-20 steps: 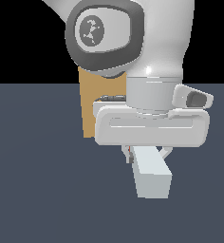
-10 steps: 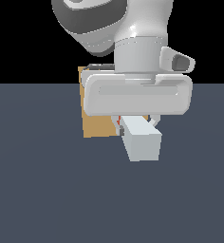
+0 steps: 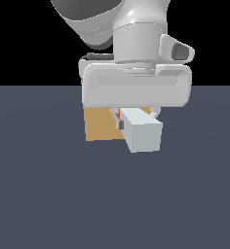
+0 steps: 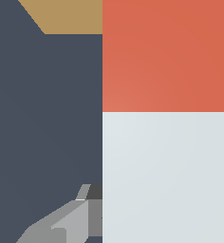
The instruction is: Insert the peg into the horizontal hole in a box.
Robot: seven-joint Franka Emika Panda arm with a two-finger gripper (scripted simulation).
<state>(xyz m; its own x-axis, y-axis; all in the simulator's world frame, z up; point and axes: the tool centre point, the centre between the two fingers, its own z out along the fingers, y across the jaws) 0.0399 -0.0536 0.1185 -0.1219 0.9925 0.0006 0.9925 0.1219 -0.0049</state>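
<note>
Flat even render light, no shadows, coarse pixelated edges.

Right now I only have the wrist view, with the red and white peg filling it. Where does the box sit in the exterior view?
Observer: The box stands behind the pincer, showing mostly at the exterior view's left of the peg.
Operator: Can you see the hole?
Observer: No, the pincer's body and the peg cover the middle of that face.
Operator: Which peg end faces that camera?
Observer: The white end; the red end points toward the box.
</note>
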